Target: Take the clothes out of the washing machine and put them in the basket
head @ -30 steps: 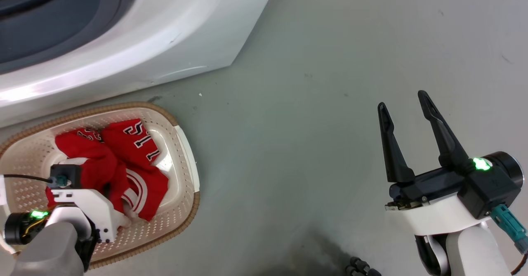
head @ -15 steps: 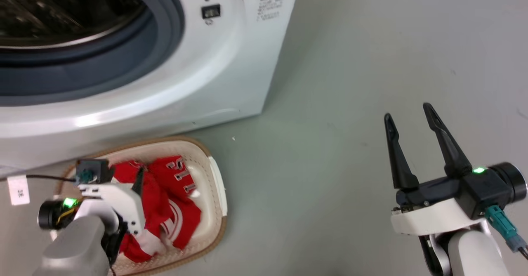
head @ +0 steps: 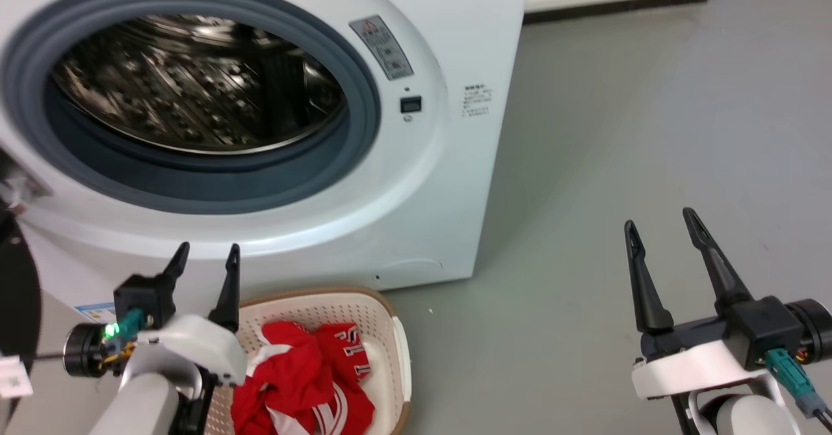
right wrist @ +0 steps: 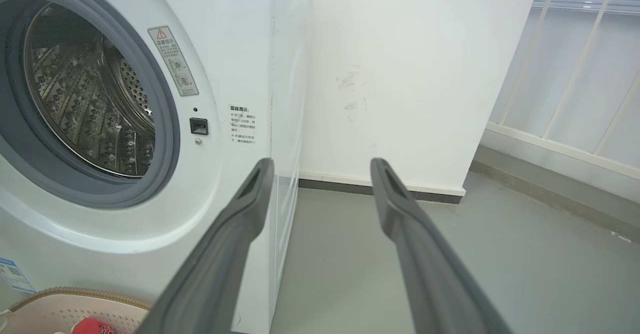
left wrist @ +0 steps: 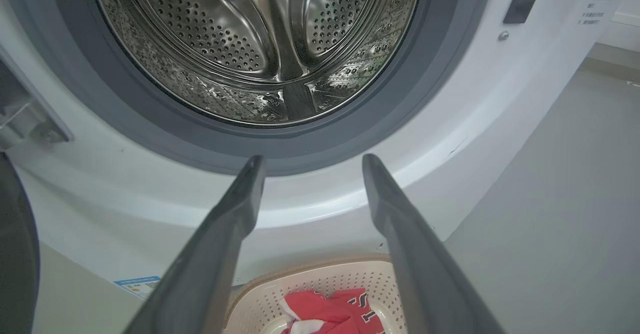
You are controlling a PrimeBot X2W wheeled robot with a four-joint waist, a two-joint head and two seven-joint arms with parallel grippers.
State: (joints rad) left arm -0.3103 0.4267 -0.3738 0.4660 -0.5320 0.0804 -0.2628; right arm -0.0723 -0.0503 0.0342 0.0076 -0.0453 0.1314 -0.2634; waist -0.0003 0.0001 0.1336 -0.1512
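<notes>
Clothes (head: pixel 302 389) in the basket (head: pixel 367 318) just before the washing machine (head: pixel 416 214).

The round hole (head: pixel 195 184) of the washing machine (head: pixel 448 181) stood wide open, with lots of room inside the shiny drum (left wrist: pixel 260 49). Its dark door (head: pixel 13 292) stuck out at the left. The basket (head: pixel 374 315) sat just in front of the machine, under the hole, and the clothes (head: pixel 299 383) filled its middle. On the right, the grey floor (head: pixel 617 129) lay open up to the white wall (right wrist: pixel 410 74)

The clothes (head: pixel 300 383) lie in the basket (head: pixel 398 352) on the floor (head: pixel 598 162) before the washing machine (head: pixel 416 188).
</notes>
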